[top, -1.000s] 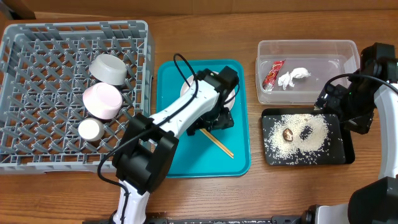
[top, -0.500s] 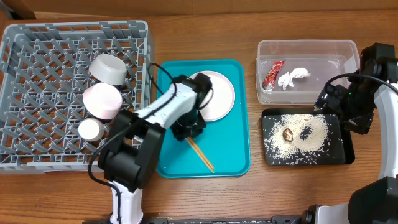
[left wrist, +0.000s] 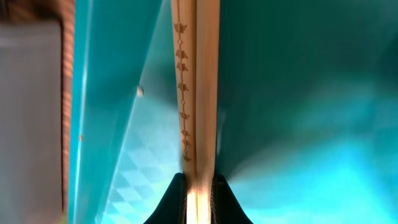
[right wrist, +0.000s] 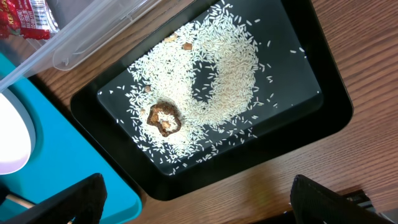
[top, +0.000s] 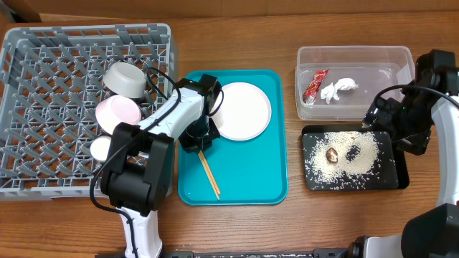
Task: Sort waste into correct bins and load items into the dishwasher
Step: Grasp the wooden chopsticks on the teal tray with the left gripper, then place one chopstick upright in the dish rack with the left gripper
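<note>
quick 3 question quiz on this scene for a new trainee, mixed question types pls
1. True or false: the left gripper is shut on the chopsticks.
2. Where is the red wrapper? A teal tray; B clear tub; C black tray.
3. How many dishes sit in the grey rack?

Key
1. True
2. B
3. Three: grey bowl, pink bowl, white cup
</note>
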`<control>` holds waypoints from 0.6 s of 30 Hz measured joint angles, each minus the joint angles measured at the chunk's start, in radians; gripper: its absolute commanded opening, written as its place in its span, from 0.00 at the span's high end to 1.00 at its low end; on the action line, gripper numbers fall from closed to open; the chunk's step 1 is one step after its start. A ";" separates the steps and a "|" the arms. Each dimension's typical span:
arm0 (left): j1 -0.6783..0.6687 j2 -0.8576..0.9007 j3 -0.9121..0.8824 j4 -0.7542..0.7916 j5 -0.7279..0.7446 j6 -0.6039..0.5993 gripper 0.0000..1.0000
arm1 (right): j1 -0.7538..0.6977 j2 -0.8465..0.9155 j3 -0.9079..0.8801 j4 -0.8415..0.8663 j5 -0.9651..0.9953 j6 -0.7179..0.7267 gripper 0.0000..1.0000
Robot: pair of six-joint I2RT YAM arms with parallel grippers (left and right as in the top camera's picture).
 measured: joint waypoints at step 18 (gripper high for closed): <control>0.008 -0.278 0.026 0.023 -0.029 0.194 0.96 | 0.000 0.000 0.000 0.000 0.000 0.000 0.04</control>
